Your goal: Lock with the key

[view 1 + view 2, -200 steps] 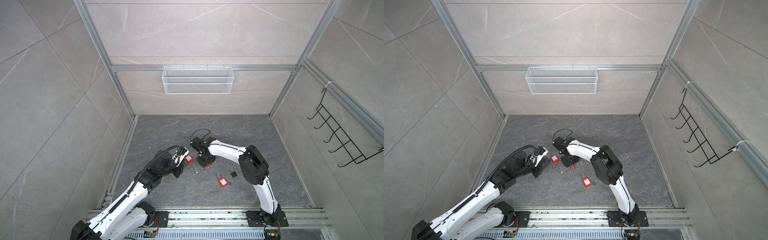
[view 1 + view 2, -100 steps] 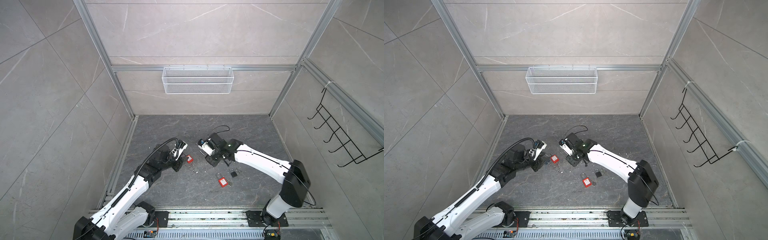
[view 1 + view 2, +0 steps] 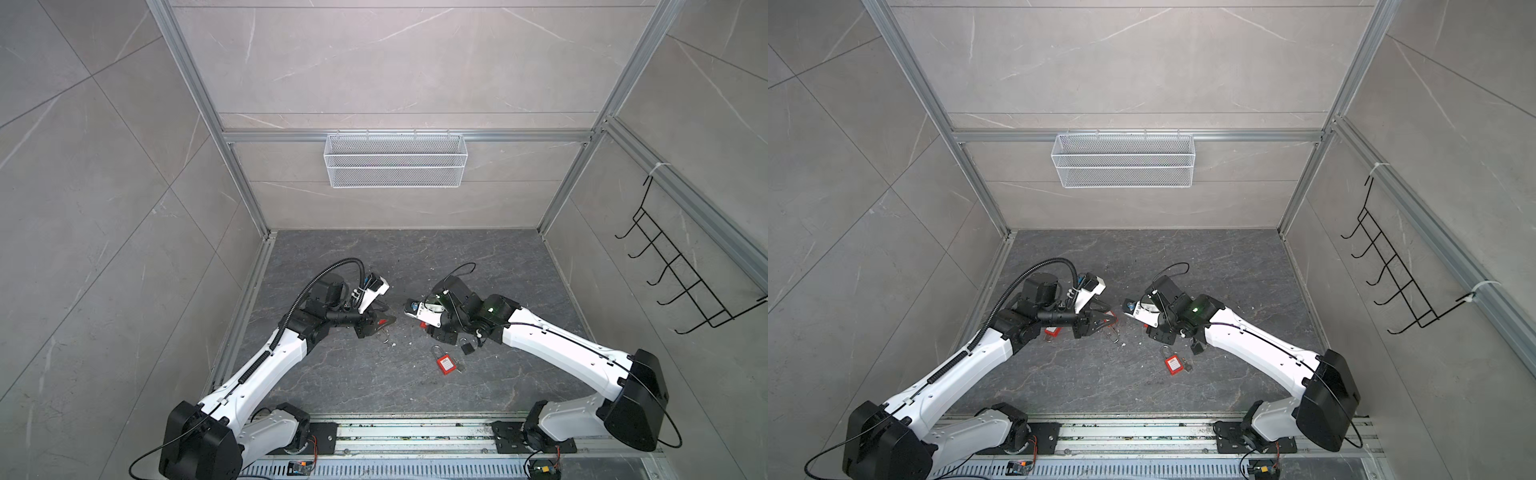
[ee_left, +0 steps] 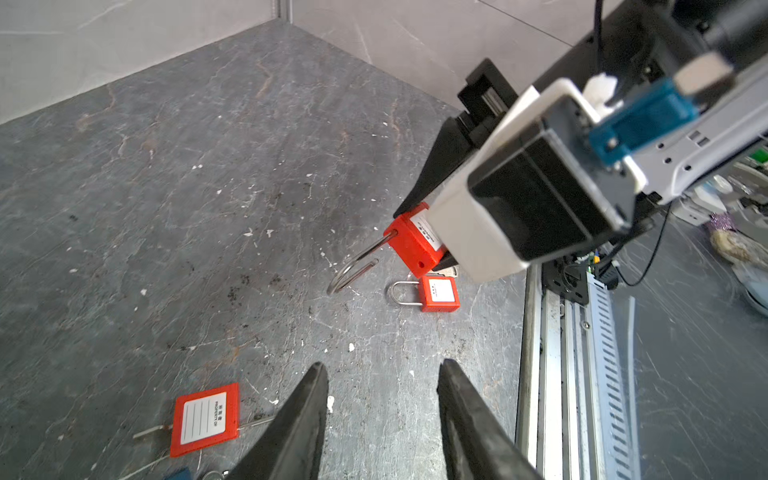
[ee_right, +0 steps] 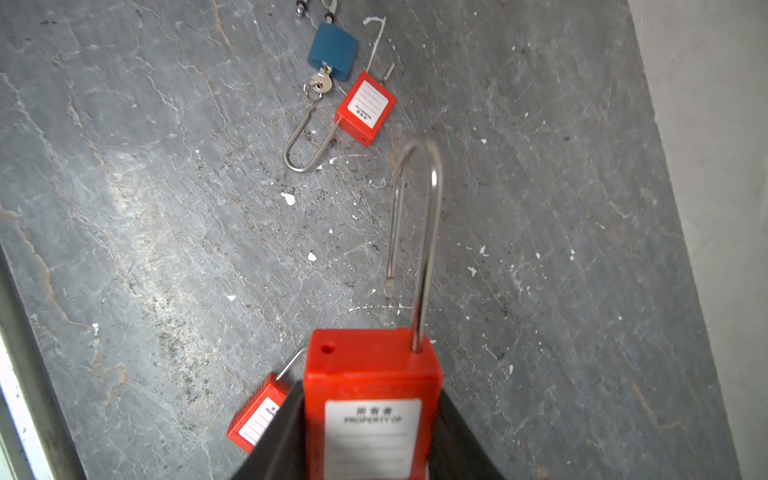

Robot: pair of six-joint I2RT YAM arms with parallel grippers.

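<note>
**Right arm swings wide with an open padlock in its grip**

Right arm (image 3: 557,345) was folded tight a second ago, with its elbow near the middle of the table (image 3: 415,257). It now stretches low from the right side. The left arm (image 3: 266,365) reaches in from the opposite side, so the two hands face each other near the middle.

The right hand (image 5: 370,388) is clamped on the body of a red padlock (image 5: 370,365), one finger on each narrow side. The body is held up off the table, just right of the middle. Its long steel shackle (image 5: 432,216) slants down towards the left hand. Whether the bend touches the stone cannot be told.

The padlock is unlocked. One leg of the shackle sits in the body, and the free leg hangs beside it, clear of its round hole. A white label printed "PROPERTY OF" covers the face.

The left hand (image 4: 382,365) is spread and holds nothing, with bare table between its fingers (image 4: 307,415).

A second red padlock (image 4: 205,417) lies flat just beside those fingers, its shackle also sprung open. Next to it is a blue padlock (image 5: 332,50) with a ringed key (image 5: 319,85) in its keyhole.

A third red padlock (image 4: 440,293) lies on the table below the right hand, with its shackle closed.
</note>
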